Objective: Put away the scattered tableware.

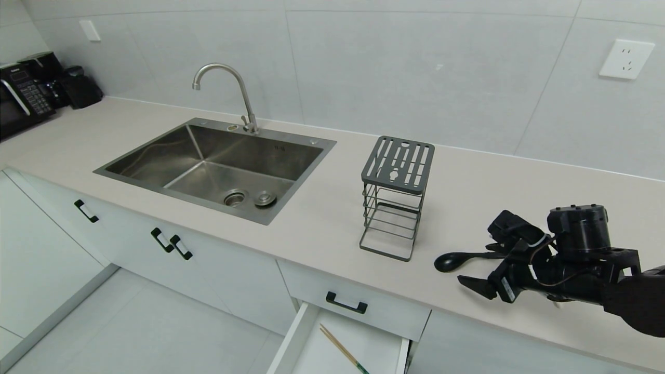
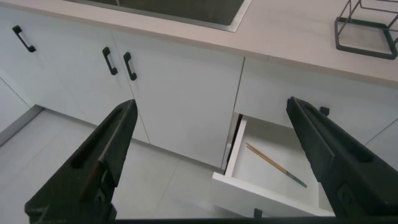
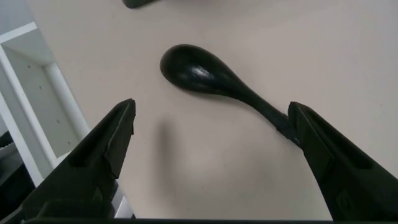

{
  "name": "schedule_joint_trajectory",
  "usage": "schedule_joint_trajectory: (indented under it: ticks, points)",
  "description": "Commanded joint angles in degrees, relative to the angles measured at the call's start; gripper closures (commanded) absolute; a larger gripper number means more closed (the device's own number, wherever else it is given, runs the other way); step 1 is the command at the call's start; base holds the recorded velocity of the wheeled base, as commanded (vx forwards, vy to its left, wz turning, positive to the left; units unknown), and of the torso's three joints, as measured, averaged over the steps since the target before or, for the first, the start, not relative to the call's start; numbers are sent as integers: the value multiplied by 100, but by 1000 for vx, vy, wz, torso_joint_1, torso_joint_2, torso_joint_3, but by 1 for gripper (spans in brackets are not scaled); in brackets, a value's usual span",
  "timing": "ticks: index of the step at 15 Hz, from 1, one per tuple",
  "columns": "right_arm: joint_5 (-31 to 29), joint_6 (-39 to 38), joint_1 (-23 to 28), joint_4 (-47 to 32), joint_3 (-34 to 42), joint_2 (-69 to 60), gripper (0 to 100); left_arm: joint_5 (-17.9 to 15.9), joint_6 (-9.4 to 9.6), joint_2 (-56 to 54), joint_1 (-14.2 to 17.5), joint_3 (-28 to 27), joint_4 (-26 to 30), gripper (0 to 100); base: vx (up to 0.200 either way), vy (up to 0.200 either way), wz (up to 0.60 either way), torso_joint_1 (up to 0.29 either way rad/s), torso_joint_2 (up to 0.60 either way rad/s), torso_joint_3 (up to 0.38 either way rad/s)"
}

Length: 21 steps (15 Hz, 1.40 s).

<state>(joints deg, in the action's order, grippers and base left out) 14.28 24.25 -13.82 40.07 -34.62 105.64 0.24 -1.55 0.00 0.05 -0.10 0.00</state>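
Higher than the desk (image 1: 322, 218) edge, the left gripper (image 2: 210, 104) hangs, fingers wide, before the open drawer (image 2: 258, 180) holding chopsticks (image 2: 273, 164). Right of the rack (image 1: 397, 197), the black spoon (image 1: 449, 261) lies on the desk between the right gripper's (image 3: 210, 107) wide fingers.

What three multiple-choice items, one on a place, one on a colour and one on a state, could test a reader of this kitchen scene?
1. Where does the black round-bowled spoon lie?
A. in the steel sink
B. on the beige countertop
C. in the drawer

2. What colour is the slotted wire rack?
A. white
B. red
C. dark grey

3. How is the white drawer below the countertop?
A. pulled open
B. shut
C. taken out

Answers:
1 B: it rests on the counter by the open right pincer.
2 C: its top plate and wires are dark grey.
3 A: its inside shows, with thin wooden chopsticks in it.
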Motion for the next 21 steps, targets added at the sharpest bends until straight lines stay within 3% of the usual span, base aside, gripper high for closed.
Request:
schedule_joint_trajectory:
  ticks: [1, 7, 15, 16, 21]
  points:
    - [67, 1, 29, 1, -18, 202, 0, 2, -3, 0, 4, 1, 0, 0, 0, 0, 0, 0, 0, 0]
    - [111, 1, 64, 97, -607, 835, 0, 2, -3, 0, 4, 1, 0, 0, 0, 0, 0, 0, 0, 0]
    - [5, 1, 73, 203, -739, 1134, 0, 2, -3, 0, 4, 1, 0, 0, 0, 0, 0, 0, 0, 0]
    - [5, 1, 73, 203, -739, 1134, 100, 2, -3, 0, 4, 1, 0, 0, 0, 0, 0, 0, 0, 0]
    - [-56, -8, 73, 203, -695, 1099, 100, 2, -3, 0, 4, 1, 0, 0, 0, 0, 0, 0, 0, 0]
